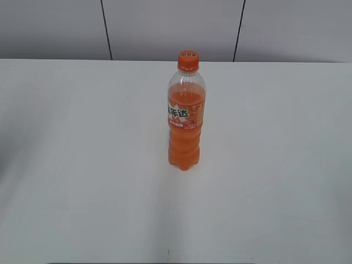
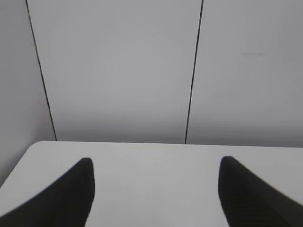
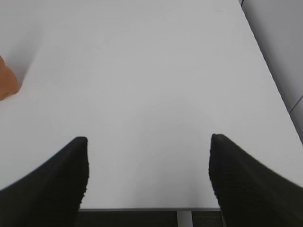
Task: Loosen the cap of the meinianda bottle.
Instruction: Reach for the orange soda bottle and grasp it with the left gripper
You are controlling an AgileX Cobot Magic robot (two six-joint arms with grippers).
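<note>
The meinianda bottle (image 1: 186, 118) stands upright in the middle of the white table (image 1: 82, 165). It is clear plastic with orange soda and an orange label. Its orange cap (image 1: 187, 60) sits on the neck. No gripper shows in the exterior view. In the left wrist view my left gripper (image 2: 156, 165) is open and empty over the table, facing the wall; the bottle is out of that view. In the right wrist view my right gripper (image 3: 149, 142) is open and empty above the table's near edge. An orange sliver of the bottle (image 3: 6, 82) shows at the far left there.
A grey panelled wall (image 1: 170, 27) with dark seams stands behind the table. The table's right edge (image 3: 270, 71) and near edge (image 3: 142, 208) show in the right wrist view.
</note>
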